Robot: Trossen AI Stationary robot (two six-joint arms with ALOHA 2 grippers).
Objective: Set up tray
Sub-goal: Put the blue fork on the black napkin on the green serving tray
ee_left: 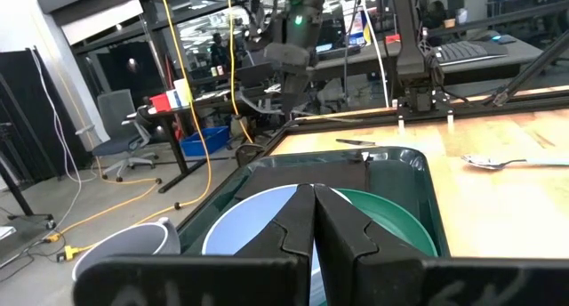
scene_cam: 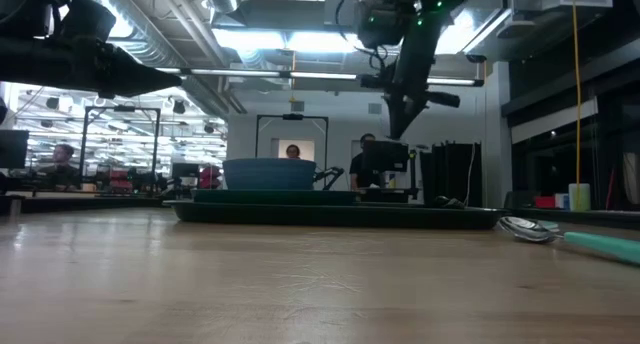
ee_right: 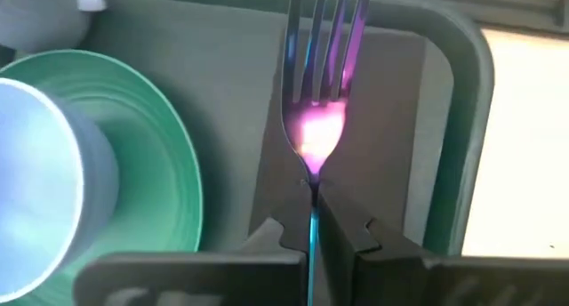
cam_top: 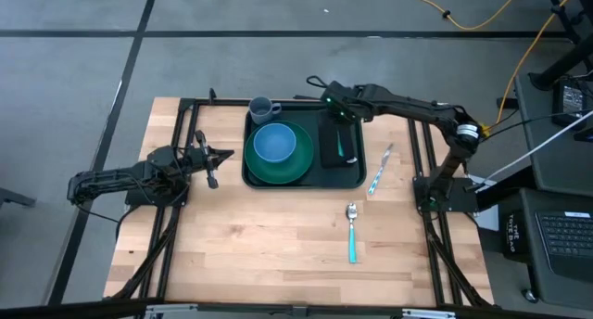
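The dark green tray lies at the table's far middle. On it are a green plate with a blue bowl and, on its right side, a black napkin. My right gripper hangs over the napkin, pointing steeply down and shut on a fork with a teal handle. In the low view it stands well above the tray. My left gripper waits left of the tray, level and shut, holding nothing. My right gripper pinches the fork's neck, where the silver head meets the teal handle, between its two fingers. The fork lies across the fingers, its tines toward the tray's far side and its handle toward the near side over the black napkin. The tines do not touch the napkin.
A grey mug stands at the tray's far left corner. A knife lies just right of the tray and a teal-handled spoon nearer the front. Bare wooden table stretches toward the near edge.
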